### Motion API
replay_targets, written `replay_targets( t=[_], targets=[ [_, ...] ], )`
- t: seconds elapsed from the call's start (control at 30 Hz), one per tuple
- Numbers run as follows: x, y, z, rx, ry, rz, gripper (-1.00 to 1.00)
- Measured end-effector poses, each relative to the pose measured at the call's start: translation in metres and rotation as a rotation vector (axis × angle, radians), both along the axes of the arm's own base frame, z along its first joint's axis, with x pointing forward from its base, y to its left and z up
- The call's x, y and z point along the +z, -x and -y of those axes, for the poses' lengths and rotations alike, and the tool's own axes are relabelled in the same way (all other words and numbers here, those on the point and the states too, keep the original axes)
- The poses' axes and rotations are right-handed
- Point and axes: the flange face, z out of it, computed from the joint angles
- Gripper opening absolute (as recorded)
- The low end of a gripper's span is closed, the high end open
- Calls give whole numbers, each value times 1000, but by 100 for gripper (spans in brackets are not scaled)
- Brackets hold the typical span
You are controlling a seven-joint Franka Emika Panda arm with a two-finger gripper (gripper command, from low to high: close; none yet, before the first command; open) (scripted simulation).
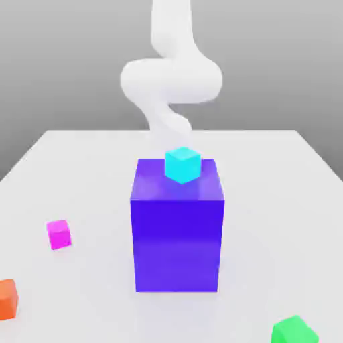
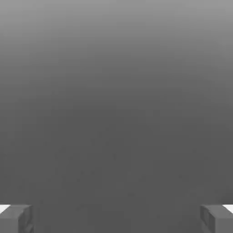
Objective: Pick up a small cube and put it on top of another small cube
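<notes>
The small magenta cube (image 1: 59, 234) lies on the white worktop (image 1: 268, 201), toward the exterior view's left, well apart from the green cube (image 1: 295, 331) near the lower right corner. Between them stands a big blue-violet block (image 1: 177, 234) with a cyan cube (image 1: 183, 165) on top. An orange cube (image 1: 7, 298) sits at the left edge. The white arm (image 1: 171, 80) rises behind the block. The fingers (image 2: 16, 218) stand wide apart and hold nothing.

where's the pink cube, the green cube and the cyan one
magenta cube (image 1: 59, 234), exterior view, on its front face
green cube (image 1: 293, 331), exterior view, on its top face
cyan cube (image 1: 182, 165), exterior view, on its front edge, atop the blue-violet block (image 1: 177, 241)
</notes>
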Motion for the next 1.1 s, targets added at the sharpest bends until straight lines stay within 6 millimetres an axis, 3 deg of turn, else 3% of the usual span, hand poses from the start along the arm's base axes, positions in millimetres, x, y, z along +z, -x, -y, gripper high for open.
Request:
replay_targets(
  t=[0.2,0.4,0.63,0.87,0.97,1.1],
  targets=[
    [-114,-34,80,59,83,-166,0],
    [-228,-25,149,132,135,-328,0],
    [-353,31,208,235,159,-512,0],
    [-454,125,236,352,142,-684,0],
    [-476,160,246,353,123,-742,0],
    [-487,156,242,392,137,-794,0]
  ],
)
